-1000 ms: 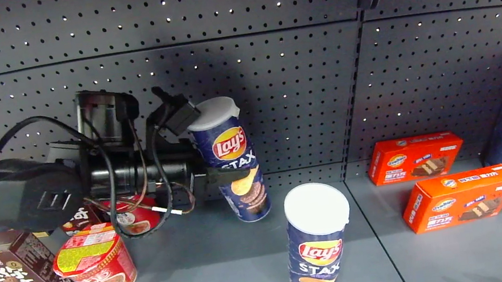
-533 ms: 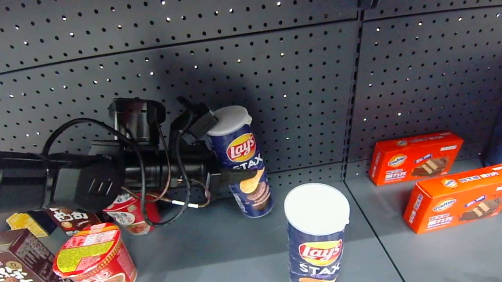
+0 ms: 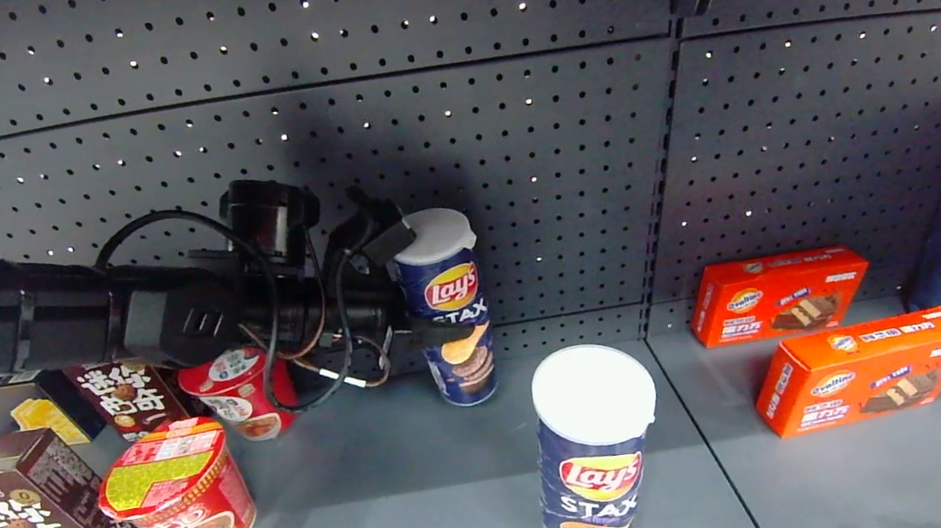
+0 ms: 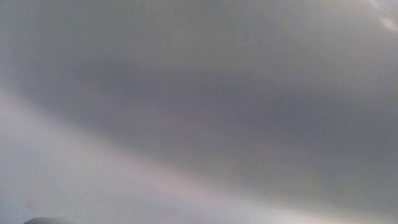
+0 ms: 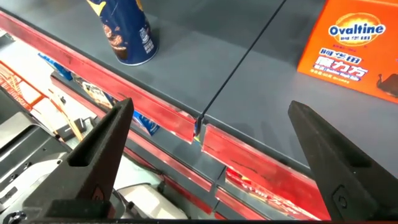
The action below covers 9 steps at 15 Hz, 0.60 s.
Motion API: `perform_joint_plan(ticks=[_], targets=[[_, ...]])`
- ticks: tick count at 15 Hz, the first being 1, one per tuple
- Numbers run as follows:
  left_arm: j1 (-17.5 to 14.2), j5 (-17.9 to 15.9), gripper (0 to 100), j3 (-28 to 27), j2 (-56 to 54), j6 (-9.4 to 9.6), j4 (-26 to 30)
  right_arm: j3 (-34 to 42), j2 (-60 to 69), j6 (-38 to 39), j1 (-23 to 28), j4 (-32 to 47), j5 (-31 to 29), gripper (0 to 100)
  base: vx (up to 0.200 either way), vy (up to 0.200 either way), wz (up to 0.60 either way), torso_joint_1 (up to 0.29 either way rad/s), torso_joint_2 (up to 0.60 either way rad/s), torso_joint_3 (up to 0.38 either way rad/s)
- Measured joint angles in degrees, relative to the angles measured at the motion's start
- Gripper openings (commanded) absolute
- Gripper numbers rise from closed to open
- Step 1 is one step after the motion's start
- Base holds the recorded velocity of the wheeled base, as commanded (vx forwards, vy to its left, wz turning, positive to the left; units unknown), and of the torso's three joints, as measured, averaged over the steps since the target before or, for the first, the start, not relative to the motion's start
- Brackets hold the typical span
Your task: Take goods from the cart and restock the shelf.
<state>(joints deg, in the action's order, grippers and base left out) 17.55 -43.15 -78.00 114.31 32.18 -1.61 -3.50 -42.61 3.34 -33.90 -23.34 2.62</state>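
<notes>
Jaws of our left gripper (image 3: pixel 446 333) are clamped across the middle of a chips can (image 3: pixel 440 277). It stands upright at the back of the shelf (image 3: pixel 393 501), close to the pegboard wall (image 3: pixel 511 159), with its base at or just above the shelf floor; we cannot tell which. We judge that the mid-body grip keeps the tall can from tipping, and that the back spot lines it up behind the second can (image 3: pixel 598 456) standing at the front. Our right gripper (image 5: pixel 221 155) has its jaws spread wide and holds nothing; it hangs low by the shelf's front edge. The right wrist view gives us what the head view lacks: the red rail (image 5: pixel 161 115) along the shelf's lip, with the front can's foot and an orange box (image 5: pixel 356 50) set back from it. For the grip itself we rely on the head view; the left wrist view tells us nothing we can read.
</notes>
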Motion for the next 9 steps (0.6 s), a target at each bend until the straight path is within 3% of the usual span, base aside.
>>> perform_joint_plan(ticks=[9], targets=[[1.24,-0.15,0,-1.0,0.52,0.9,4.73,0.0,0.07,0.0,0.11,0.0,-0.11,100,0.0,0.0,0.0,0.0,0.0,0.0]])
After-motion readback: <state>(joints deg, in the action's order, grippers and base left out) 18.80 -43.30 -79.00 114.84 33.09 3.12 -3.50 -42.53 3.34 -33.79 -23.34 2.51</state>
